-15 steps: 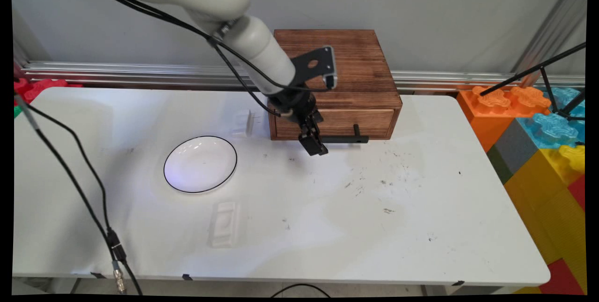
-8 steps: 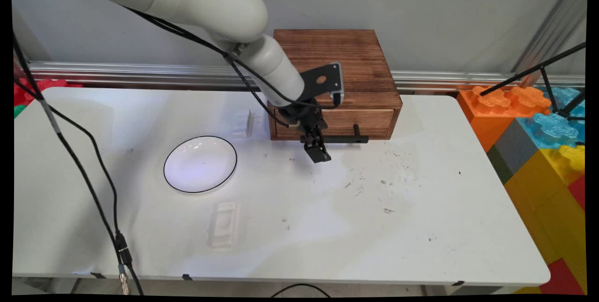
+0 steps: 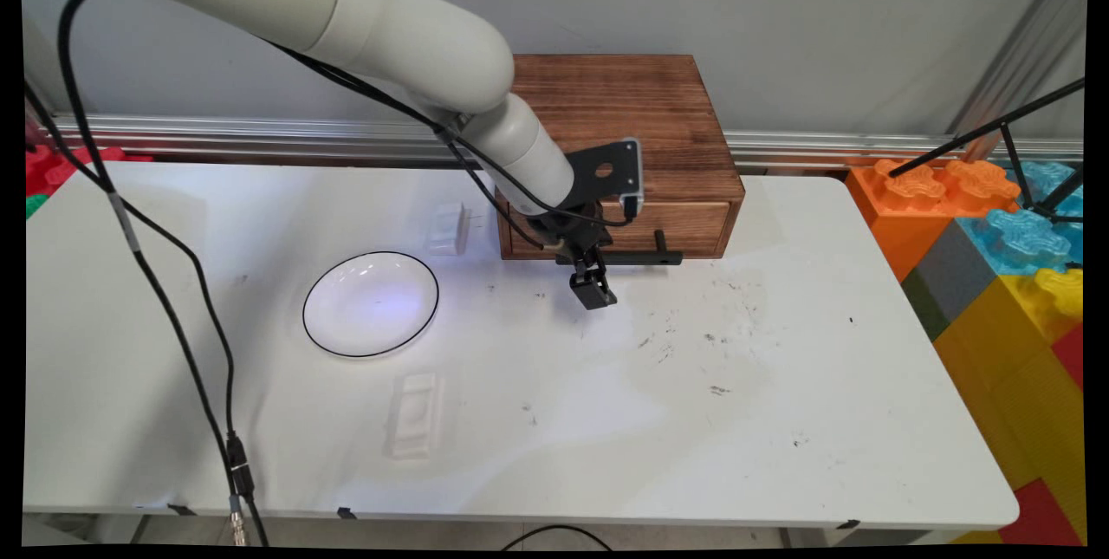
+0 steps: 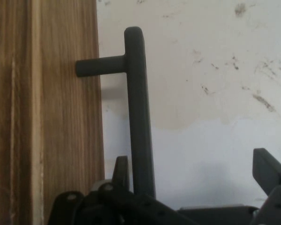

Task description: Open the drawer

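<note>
- While my arm reaches down in front of the wooden box, I see the gripper low over the table, at the left end of the drawer's black handle.
- From the hand view, the gripper has its fingers spread: one finger sits between the drawer front and the handle, the other well out on the far side, so the bar lies inside the gap, close by the first finger.
- I cannot tell whether either finger touches the bar.
- Off to the gripper's left on the table I see a white plate, well apart.
- Between plate and box stands a small white block.
</note>
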### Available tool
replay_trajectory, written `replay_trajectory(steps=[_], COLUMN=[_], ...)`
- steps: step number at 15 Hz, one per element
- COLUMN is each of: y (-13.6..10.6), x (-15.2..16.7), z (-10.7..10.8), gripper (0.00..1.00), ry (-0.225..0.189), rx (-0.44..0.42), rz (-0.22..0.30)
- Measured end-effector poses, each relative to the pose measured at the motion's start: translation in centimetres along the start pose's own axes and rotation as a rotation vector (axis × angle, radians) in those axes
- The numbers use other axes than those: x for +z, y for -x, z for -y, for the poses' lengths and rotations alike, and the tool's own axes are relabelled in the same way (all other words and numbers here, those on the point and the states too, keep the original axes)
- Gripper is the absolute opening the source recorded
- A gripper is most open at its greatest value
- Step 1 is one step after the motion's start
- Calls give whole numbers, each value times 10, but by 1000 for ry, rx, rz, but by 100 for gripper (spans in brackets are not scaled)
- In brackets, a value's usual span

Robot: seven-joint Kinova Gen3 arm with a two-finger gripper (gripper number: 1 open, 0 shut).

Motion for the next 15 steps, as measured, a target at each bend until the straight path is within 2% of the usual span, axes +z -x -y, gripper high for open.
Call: replay_trajectory(steps=[15], y=[-1], x=[30], z=[-3], gripper=[100], ry=[-19], rx=[31], rz=[-6])
